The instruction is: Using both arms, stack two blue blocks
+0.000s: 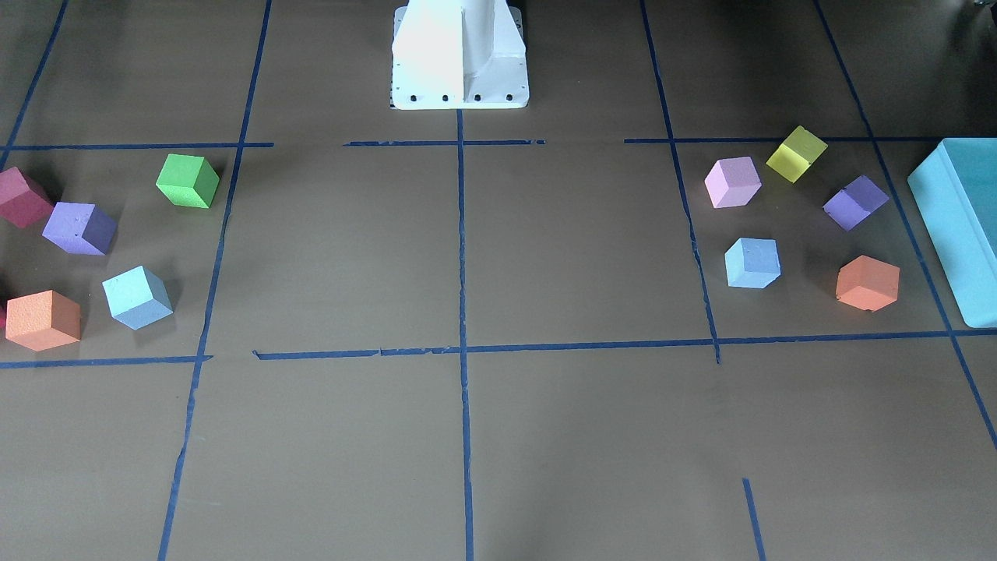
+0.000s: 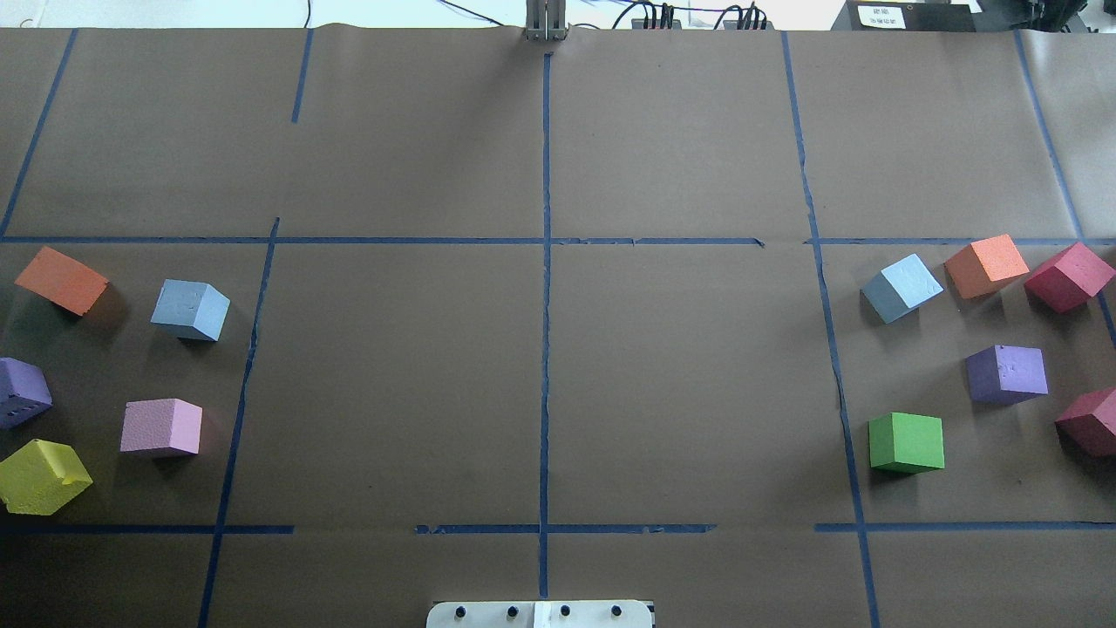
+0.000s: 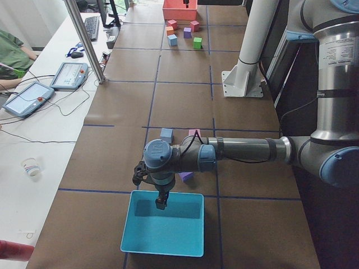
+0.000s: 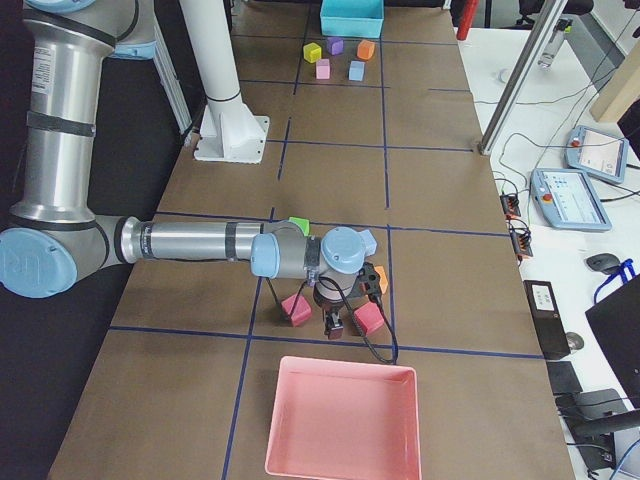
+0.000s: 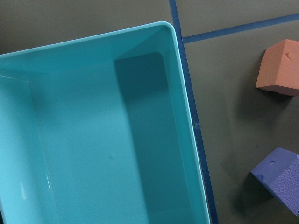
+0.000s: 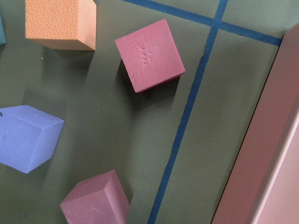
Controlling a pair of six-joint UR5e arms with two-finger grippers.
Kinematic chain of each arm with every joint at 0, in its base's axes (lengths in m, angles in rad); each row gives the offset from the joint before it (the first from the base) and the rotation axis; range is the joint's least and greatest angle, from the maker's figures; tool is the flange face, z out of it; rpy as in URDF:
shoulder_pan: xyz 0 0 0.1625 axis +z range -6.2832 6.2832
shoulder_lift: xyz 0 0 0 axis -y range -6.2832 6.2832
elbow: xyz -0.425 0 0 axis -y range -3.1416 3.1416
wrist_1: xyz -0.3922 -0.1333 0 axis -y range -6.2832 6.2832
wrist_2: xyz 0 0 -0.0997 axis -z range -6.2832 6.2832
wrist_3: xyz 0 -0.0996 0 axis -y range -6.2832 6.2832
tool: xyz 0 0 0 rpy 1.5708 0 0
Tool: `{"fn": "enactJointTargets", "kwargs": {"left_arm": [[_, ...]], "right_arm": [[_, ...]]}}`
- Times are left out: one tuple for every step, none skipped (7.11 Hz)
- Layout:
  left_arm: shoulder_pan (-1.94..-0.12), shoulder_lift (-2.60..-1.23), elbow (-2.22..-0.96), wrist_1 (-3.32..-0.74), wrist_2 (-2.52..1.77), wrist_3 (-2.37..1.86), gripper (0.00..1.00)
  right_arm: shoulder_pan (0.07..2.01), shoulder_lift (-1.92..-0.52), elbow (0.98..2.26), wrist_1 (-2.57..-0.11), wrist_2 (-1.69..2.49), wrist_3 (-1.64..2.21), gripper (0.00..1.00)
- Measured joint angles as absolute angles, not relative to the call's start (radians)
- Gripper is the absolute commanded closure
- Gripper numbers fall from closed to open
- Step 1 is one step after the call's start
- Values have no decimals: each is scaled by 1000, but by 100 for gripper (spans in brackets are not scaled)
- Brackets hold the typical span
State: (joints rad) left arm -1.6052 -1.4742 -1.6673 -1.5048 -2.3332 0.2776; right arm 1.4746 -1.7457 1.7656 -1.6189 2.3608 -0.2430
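Note:
One blue block (image 2: 190,309) sits on the table on my left side among other cubes; it also shows in the front view (image 1: 752,262). The other blue block (image 2: 901,287) sits on my right side and shows in the front view (image 1: 137,297). My left gripper (image 3: 160,205) shows only in the exterior left view, hanging over the turquoise box (image 3: 162,230), and it is open. My right gripper (image 4: 335,329) shows only in the exterior right view, above two crimson cubes (image 6: 149,55) by the pink tray (image 4: 340,420); it is open too.
Orange (image 2: 63,279), purple (image 2: 21,392), pink (image 2: 162,427) and yellow (image 2: 42,476) cubes surround the left blue block. Orange (image 2: 985,265), crimson (image 2: 1069,276), purple (image 2: 1008,373) and green (image 2: 907,442) cubes surround the right one. The white pedestal (image 1: 459,54) stands at the robot's side.

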Motion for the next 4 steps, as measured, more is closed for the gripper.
{"fn": "enactJointTargets", "kwargs": {"left_arm": [[-1605,-1475,-1670,-1505,-2333,278,0],[-1605,-1475,-1673,-1505,-2332,278,0],[-1605,-1475,-1674,-1505,-2332,278,0],[-1606,-1475,-1674,-1505,-2333,278,0]], "right_arm": [[1475,-1745,1766,-1616,2361,-243,0],[1473,-1742,1768,-1614,2363,-242,0],[1465,-1734,1768,-1600,2365,-242,0],[1443,-1717,1768,-1564,2366,-226,0]]}}
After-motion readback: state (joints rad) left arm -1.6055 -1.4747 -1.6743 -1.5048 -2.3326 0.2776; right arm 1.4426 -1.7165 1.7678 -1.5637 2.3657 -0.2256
